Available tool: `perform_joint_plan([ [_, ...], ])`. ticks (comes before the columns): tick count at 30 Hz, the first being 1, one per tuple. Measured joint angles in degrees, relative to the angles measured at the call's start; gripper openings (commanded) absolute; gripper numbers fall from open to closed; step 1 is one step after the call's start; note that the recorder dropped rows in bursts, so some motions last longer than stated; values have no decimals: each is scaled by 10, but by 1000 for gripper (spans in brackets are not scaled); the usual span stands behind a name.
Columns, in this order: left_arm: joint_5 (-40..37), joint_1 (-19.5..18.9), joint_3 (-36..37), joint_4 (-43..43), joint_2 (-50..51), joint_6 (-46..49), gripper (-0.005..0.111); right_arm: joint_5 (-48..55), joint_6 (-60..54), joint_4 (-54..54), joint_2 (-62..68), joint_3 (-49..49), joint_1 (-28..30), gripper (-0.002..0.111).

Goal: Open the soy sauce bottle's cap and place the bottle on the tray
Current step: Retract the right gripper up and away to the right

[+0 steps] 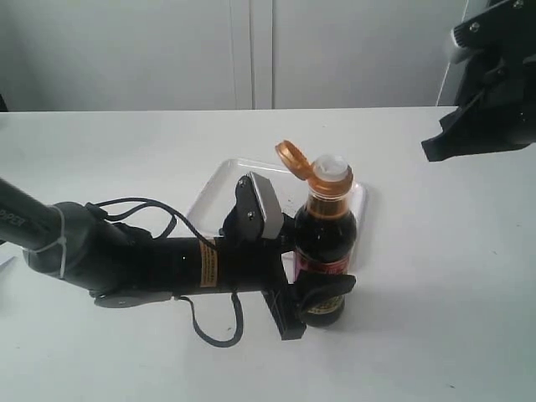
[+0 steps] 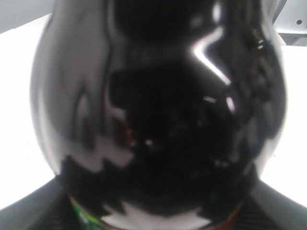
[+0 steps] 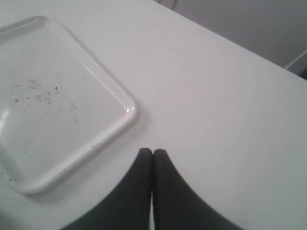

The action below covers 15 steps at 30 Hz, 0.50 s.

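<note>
Exterior view: the soy sauce bottle (image 1: 325, 251) was seen standing upright at the near edge of the tray (image 1: 213, 188), though whether its base rested on the tray or on the white desk (image 1: 435, 293) just in front of it could not be told. The bottle was clamped low on its body by the left hand (image 1: 322, 295), whose dark fingers were wrapped around the labelled part. The cap (image 1: 294, 159) was flipped back on its hinge, tilted away to the left of the neck, and the white spout (image 1: 332, 170) was exposed. In the left wrist view almost the whole picture was filled by the bottle's dark, glossy body (image 2: 158, 120), with a strip of the coloured label at the lower edge. The right hand (image 1: 477, 134) was held raised at the far right, well apart from the bottle. In the right wrist view its fingers (image 3: 144, 165) were seen pressed together with nothing between them, above the bare desk (image 3: 225, 96) just beside a rounded corner of the tray (image 3: 127, 112).
</note>
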<state>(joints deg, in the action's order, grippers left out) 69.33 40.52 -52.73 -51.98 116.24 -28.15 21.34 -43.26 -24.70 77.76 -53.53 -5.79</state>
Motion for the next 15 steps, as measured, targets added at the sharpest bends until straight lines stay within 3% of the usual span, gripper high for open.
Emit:
perform_joint_plan([
  [15,-45,0,2,8,-58,-2,0,-59,72,-35,89,6,12,0],
])
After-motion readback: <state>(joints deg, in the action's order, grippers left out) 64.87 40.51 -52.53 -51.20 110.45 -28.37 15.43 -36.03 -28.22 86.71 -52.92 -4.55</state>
